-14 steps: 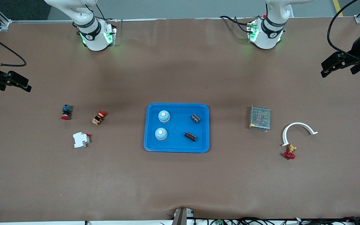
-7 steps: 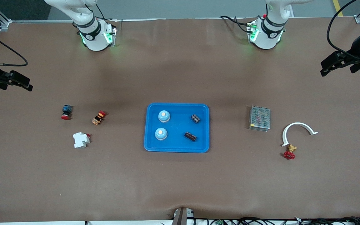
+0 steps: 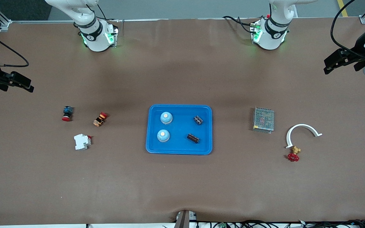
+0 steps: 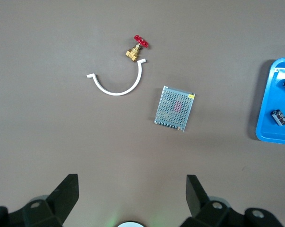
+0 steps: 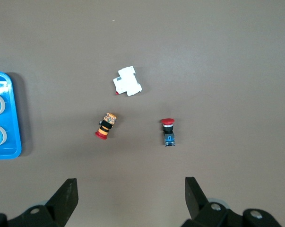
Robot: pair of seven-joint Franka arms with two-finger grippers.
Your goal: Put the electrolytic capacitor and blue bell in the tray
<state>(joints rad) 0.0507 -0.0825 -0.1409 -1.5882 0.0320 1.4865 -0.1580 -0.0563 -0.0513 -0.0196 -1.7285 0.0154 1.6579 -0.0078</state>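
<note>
Front view: blue tray (image 3: 179,148) mid-desk (image 3: 182,190). In tray: two blue bells (image 3: 166,117) toward right arm's end, two capacitors (image 3: 198,120) toward left arm's end. Left gripper (image 3: 331,66) open, empty, over desk edge, well apart from tray. Right gripper (image 3: 25,86) likewise open, empty.

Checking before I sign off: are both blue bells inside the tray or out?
In. Both dome-shaped light-blue bells sit inside the shallow bright-blue plastic tray's rim.

Open table round tray (image 3: 179,151); parts (image 3: 82,141) not all well apart.
</note>
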